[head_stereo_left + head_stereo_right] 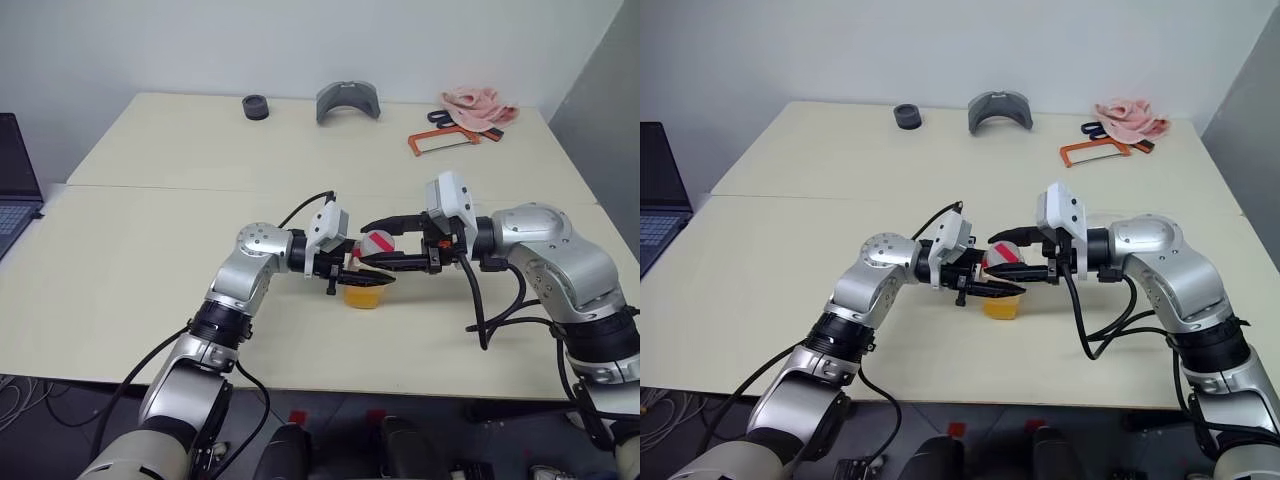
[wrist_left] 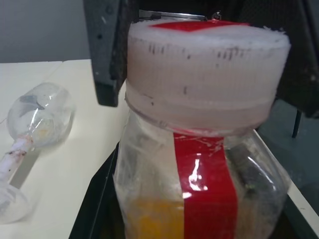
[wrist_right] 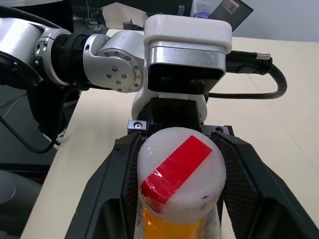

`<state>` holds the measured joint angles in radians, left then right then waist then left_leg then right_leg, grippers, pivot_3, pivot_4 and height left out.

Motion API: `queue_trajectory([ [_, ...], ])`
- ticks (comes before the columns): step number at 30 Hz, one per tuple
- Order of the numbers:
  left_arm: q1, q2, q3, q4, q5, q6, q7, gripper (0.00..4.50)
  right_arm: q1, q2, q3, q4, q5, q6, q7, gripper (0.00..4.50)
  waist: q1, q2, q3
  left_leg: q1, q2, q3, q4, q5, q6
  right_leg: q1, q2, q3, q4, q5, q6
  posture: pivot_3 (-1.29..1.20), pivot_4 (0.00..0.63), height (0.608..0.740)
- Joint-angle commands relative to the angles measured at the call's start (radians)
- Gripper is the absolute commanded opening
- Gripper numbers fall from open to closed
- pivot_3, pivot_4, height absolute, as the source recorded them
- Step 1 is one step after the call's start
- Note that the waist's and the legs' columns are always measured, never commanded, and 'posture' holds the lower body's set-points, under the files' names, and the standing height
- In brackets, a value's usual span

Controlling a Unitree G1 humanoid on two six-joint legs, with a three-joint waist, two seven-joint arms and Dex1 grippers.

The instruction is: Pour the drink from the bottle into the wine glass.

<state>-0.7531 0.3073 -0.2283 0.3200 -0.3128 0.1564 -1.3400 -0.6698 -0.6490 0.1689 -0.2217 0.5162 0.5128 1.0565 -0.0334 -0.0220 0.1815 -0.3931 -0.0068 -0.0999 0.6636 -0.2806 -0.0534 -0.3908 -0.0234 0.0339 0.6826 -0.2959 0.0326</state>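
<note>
The bottle [image 1: 363, 292] stands low over the cream table [image 1: 150, 270], a little bright orange drink [image 2: 149, 219] in its bottom, a red stripe down its side and a red-and-white cap [image 3: 180, 172]. My left gripper [image 1: 362, 274] comes in from the left and is shut on the bottle's body below the cap. From the right, my right gripper [image 1: 374, 243] reaches in level, its two black fingers [image 3: 117, 189] opening on either side of the cap. The clear wine glass [image 2: 39, 119] is on the table to the left of the bottle in the left wrist view.
At the table's far edge lie a black tape roll [image 1: 255, 105], a grey curved piece [image 1: 347, 100], an orange hacksaw [image 1: 440, 142] and a pink cloth [image 1: 478, 104]. A laptop [image 1: 14, 185] sits off the left side. A seam crosses the table's middle.
</note>
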Motion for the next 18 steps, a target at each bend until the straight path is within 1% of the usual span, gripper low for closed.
queue_trajectory([
  [1,-0.035,-0.025,0.056,-0.004,-0.026,0.003,0.063,1.74,0.095,0.024,-0.16,-0.165,0.061,0.044,-0.16,3.25,0.005,0.0,0.0,-0.001,0.0,0.0,0.0,0.0,0.0,0.0,0.0,0.0,0.0,0.0,0.0,0.0,0.15,0.74],
  [3,-0.045,-0.036,0.071,0.009,-0.022,-0.002,0.093,1.73,0.175,0.04,-0.201,-0.287,0.098,0.097,-0.243,3.93,0.007,0.0,0.0,-0.004,-0.001,-0.003,0.001,0.001,-0.002,-0.001,-0.001,0.0,-0.001,0.0,0.0,0.0,0.15,0.74],
  [5,-0.055,-0.046,0.081,0.015,-0.013,-0.011,0.12,1.73,0.253,0.063,-0.216,-0.39,0.127,0.151,-0.329,3.94,0.007,0.0,0.0,-0.006,-0.001,-0.003,0.001,0.001,-0.002,-0.004,-0.001,0.0,0.0,0.0,0.0,0.0,0.15,0.74],
  [7,-0.064,-0.062,0.092,0.016,-0.016,-0.004,0.147,1.73,0.32,0.12,-0.207,-0.474,0.122,0.186,-0.453,3.94,0.006,0.0,0.0,-0.006,-0.001,-0.004,0.001,0.001,-0.002,-0.004,-0.001,0.0,0.0,0.0,0.0,0.0,0.15,0.74],
  [9,-0.07,-0.072,0.087,0.023,-0.006,-0.011,0.161,1.73,0.358,0.177,-0.141,-0.509,-0.015,0.161,-0.594,3.94,0.001,0.0,0.0,-0.006,-0.001,-0.003,0.001,0.001,-0.002,-0.005,0.0,0.001,0.001,0.0,0.0,0.0,0.15,0.74],
  [11,-0.071,-0.078,0.077,0.028,0.0,-0.013,0.162,1.73,0.366,0.249,-0.096,-0.504,-0.113,0.14,-0.715,3.94,-0.002,0.0,0.0,-0.004,-0.001,-0.001,0.001,0.001,-0.002,-0.005,0.001,0.002,0.004,0.0,0.0,0.0,0.15,0.74],
  [14,-0.072,-0.08,0.063,0.033,0.011,-0.014,0.145,1.73,0.364,0.338,-0.055,-0.497,-0.165,0.134,-0.804,3.94,-0.002,0.0,0.0,-0.004,-0.001,0.002,0.001,0.002,-0.002,-0.009,0.001,0.004,0.009,0.0,0.0,0.0,0.15,0.74],
  [18,-0.075,-0.079,0.055,0.049,0.027,-0.028,0.131,1.73,0.36,0.404,-0.027,-0.48,-0.223,0.112,-0.863,3.94,-0.002,0.0,0.0,-0.005,-0.001,0.005,0.001,0.002,-0.003,-0.013,0.002,0.007,0.014,0.0,0.0,0.0,0.15,0.74],
])
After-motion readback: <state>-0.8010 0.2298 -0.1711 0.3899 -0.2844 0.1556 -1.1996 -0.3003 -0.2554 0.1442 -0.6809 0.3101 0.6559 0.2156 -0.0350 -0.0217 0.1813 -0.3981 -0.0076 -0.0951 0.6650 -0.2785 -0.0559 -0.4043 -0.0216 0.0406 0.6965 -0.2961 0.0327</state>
